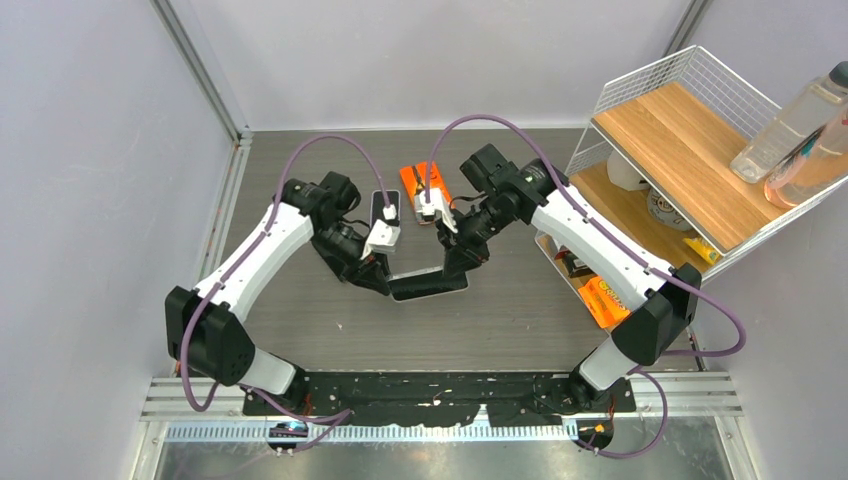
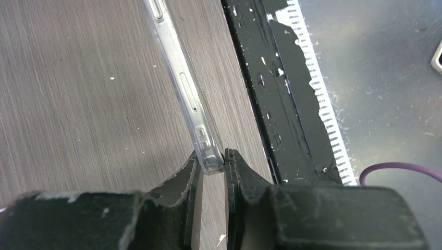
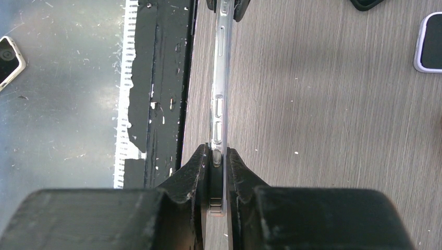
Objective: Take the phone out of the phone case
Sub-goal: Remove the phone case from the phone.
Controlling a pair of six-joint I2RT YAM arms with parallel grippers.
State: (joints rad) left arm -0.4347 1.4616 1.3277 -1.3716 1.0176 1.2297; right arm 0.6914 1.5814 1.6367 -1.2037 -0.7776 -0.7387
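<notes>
left gripper [image 2: 212, 162] pinched shut on one end of phone case [image 2: 183, 86], right gripper [image 3: 219, 156] pinched on the opposite end; phone [image 1: 430, 284] in case, spanning between both claws

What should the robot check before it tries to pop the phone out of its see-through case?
1. Left gripper pinches one end of the phone case: ok.
2. Right gripper pinches the other end: ok.
3. Phone already loosened from the case: cannot tell.
4. Case lifted off the table: ok.
5. Other phone lies apart from the held one: ok.
</notes>
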